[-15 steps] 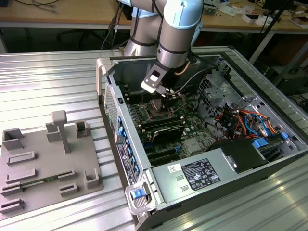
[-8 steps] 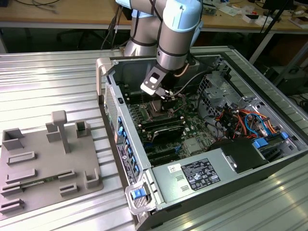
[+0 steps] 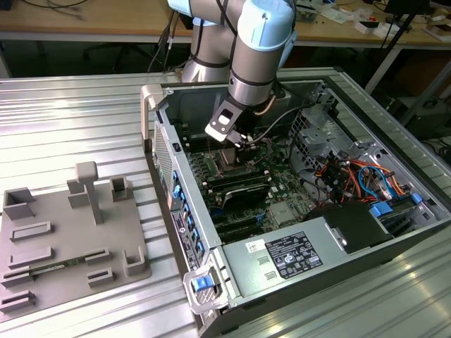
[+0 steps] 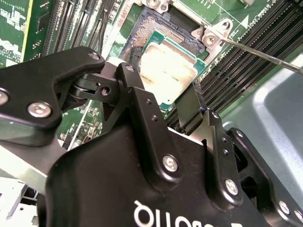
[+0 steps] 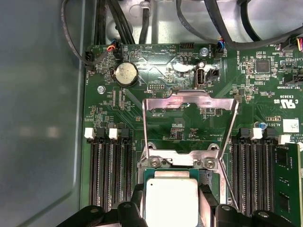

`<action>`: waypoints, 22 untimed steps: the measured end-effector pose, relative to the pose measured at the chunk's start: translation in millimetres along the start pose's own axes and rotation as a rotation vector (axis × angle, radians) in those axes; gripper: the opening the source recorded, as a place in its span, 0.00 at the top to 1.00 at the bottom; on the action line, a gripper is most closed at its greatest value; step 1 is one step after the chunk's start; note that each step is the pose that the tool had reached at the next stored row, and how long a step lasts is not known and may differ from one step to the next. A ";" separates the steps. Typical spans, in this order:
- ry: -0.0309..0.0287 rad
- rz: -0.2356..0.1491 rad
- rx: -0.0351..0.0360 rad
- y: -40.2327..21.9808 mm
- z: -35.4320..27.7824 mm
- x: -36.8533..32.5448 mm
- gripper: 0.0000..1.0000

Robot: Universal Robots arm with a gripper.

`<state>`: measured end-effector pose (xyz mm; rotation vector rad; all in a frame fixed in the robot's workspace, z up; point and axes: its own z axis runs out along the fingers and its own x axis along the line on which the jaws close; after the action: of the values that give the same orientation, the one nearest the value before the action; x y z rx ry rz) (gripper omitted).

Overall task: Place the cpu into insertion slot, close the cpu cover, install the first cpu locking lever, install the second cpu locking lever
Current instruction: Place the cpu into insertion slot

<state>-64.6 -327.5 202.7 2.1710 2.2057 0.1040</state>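
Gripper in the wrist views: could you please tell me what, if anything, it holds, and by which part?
The gripper holds the cpu by two opposite side edges, just over the insertion slot.

The scene holds 1 robot arm (image 3: pixel 254 49), 1 gripper (image 4: pixel 161 87) with 2 fingers (image 4: pixel 135 90), 1 cpu (image 4: pixel 168 71), 1 insertion slot (image 4: pixel 156 23), 1 cpu cover (image 5: pixel 189 101), 1 coin battery (image 5: pixel 126 74), 2 banks of memory slots (image 5: pixel 111 170), 1 open computer case (image 3: pixel 176 190), 1 power supply box (image 3: pixel 282 257) and 1 grey tray (image 3: pixel 56 211).
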 end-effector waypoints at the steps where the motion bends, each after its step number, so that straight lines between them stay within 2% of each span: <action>1: 0.0001 0.000 -0.0001 0.0 0.1 0.0 0.45; 4: -0.0001 0.000 -0.0001 0.0 0.2 0.1 0.45; 5: -0.0018 0.000 -0.0003 0.0 0.6 0.2 0.45; 9: -0.0373 -0.003 0.0003 -0.2 1.5 0.5 0.45; 10: -0.0393 -0.003 0.0004 -0.5 1.5 0.4 0.45; 14: -0.0402 -0.003 0.0004 -4.0 1.2 0.6 0.45; 22: -0.0425 -0.004 0.0006 -6.1 2.3 0.6 0.45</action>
<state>-70.4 -327.0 199.9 2.1486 2.1874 0.0566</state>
